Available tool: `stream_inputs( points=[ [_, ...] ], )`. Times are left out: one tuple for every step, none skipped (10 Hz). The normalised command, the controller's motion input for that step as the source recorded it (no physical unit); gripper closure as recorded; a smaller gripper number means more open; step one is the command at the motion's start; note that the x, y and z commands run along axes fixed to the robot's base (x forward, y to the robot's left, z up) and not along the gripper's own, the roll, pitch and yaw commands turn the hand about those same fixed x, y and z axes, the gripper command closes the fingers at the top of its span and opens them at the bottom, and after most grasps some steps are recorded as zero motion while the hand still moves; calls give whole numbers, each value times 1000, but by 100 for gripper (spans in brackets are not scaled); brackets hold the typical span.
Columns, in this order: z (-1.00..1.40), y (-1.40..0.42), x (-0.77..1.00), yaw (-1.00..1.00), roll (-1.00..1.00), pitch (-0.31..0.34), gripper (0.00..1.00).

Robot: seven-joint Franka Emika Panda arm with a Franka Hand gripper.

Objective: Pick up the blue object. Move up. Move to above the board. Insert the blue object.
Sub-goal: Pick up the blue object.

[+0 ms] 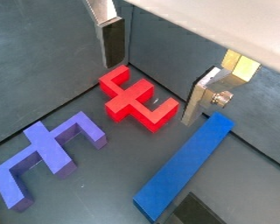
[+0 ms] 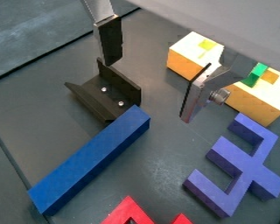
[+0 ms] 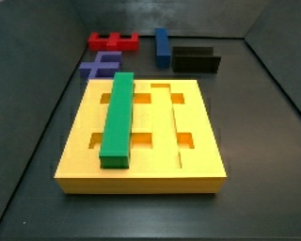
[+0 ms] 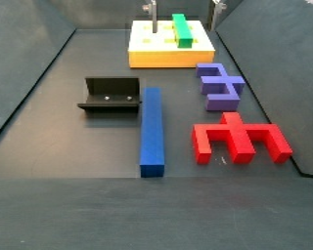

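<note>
Wrist views: pincer [image 2: 149, 79] spread and empty.
Blue object [image 2: 94, 169] lies flat on the floor, seemingly just below, untouched.

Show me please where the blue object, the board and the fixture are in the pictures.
blue object [image 4: 152, 132]: a side view, middle of the bar's top face.
board [image 3: 191, 160]: a side view, bare yellow top surface near its front corner.
fixture [image 4: 111, 95]: a side view, the upright back plate of the dark bracket.

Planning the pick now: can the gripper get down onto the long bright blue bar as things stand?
Probably yes: the open gripper hangs empty above the long bright blue bar, whose top is bare; the dark fixture stands close beside one end.
</note>
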Motion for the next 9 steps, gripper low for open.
stream_inputs(
  points=[
    [0,0,-37,0,0,0,0],
    [-43,-3,-46,0,0,-6,0],
    [-263,83,0,-34,-16,-17,0],
    [-486,549,371,-271,-103,0,0],
    [-563,563,586,-214,-153,51,0],
    [-560,574,597,-206,-160,44,0],
    [-551,523,589,-220,-176,56,0],
    [-589,323,506,-177,-196,1,0],
    [-514,209,494,-106,-200,0,0]
  ],
)
